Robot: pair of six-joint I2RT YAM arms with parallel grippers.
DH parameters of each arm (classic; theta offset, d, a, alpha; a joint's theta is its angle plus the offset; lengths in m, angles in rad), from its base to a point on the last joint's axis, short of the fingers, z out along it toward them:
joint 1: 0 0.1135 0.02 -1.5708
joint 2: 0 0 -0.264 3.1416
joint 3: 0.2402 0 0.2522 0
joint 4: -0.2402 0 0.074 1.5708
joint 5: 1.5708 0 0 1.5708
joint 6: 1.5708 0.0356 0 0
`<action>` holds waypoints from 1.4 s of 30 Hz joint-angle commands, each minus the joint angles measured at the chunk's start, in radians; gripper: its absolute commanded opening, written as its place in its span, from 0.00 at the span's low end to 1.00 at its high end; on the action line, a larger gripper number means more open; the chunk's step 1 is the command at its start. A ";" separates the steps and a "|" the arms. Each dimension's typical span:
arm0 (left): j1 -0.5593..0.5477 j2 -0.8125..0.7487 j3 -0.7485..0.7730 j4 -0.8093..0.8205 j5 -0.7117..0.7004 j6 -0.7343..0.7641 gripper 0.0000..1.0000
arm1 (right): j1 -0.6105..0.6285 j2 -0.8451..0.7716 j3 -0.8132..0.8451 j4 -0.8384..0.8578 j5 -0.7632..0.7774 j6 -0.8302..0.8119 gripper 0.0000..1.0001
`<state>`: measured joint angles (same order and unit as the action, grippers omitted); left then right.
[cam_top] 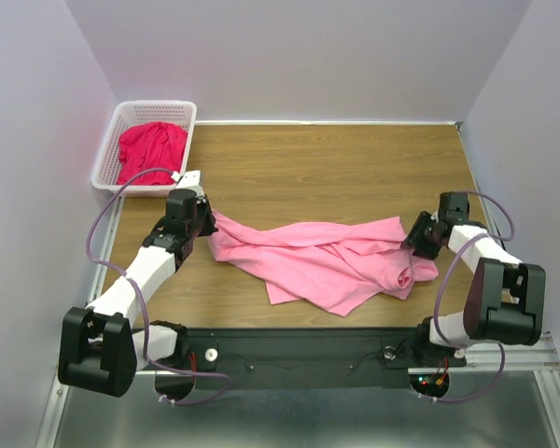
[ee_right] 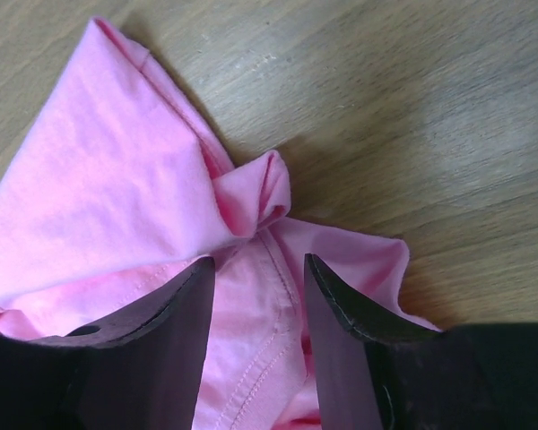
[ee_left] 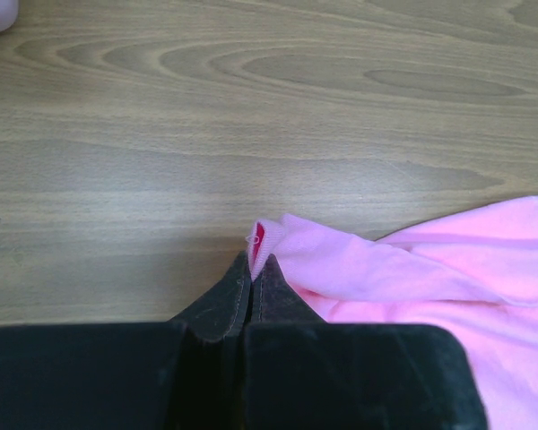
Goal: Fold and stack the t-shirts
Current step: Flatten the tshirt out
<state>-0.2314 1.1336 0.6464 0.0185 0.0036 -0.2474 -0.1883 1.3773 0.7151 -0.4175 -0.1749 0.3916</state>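
Pink t-shirt (cam_top: 327,261) lies crumpled, twisted.

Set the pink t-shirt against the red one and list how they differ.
The pink t-shirt is light pink; the red t-shirt is dark crimson. The pink one sprawls rumpled across the table; the red one is bunched in the white basket. The left gripper pinches the pink one's edge and the right gripper stands open over it; nothing touches the red one. Neither is folded.
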 commanded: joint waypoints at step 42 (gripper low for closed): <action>0.004 -0.043 0.001 0.026 0.004 0.020 0.00 | 0.007 0.175 0.156 0.066 0.121 0.027 0.24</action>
<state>-0.2314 1.1229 0.6464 0.0181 0.0036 -0.2432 -0.1879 1.5555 0.8375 -0.3832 -0.0841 0.4229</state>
